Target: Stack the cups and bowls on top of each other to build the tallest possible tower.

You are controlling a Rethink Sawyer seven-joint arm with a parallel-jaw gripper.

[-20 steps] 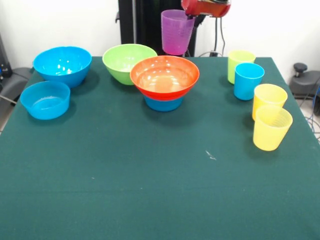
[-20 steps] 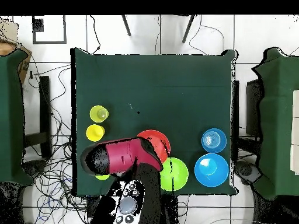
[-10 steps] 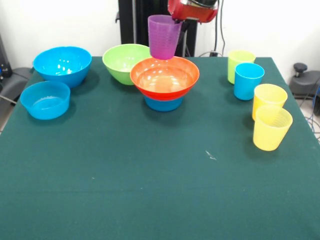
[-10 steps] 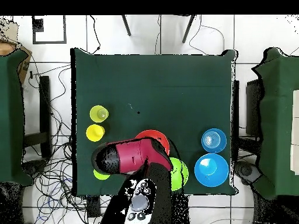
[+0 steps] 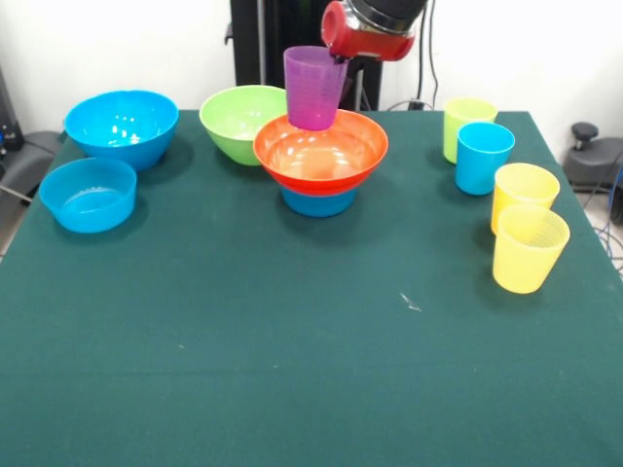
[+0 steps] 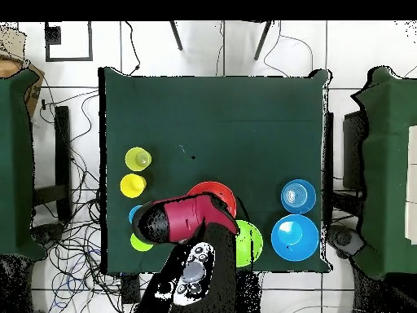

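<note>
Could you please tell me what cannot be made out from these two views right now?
- Front view: whether the translucent purple plastic cup touches the wide orange plastic bowl; its base shows against the bowl's inside.
- Front view: how the gripper holds the cup; the cup covers it.
- Overhead view: the cup; the red arm covers it.

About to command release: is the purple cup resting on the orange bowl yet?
Cannot tell. In the front view the purple cup overlaps the orange bowl's far rim, its base in view against the bowl's inside; the overhead view has the arm covering both.
</note>
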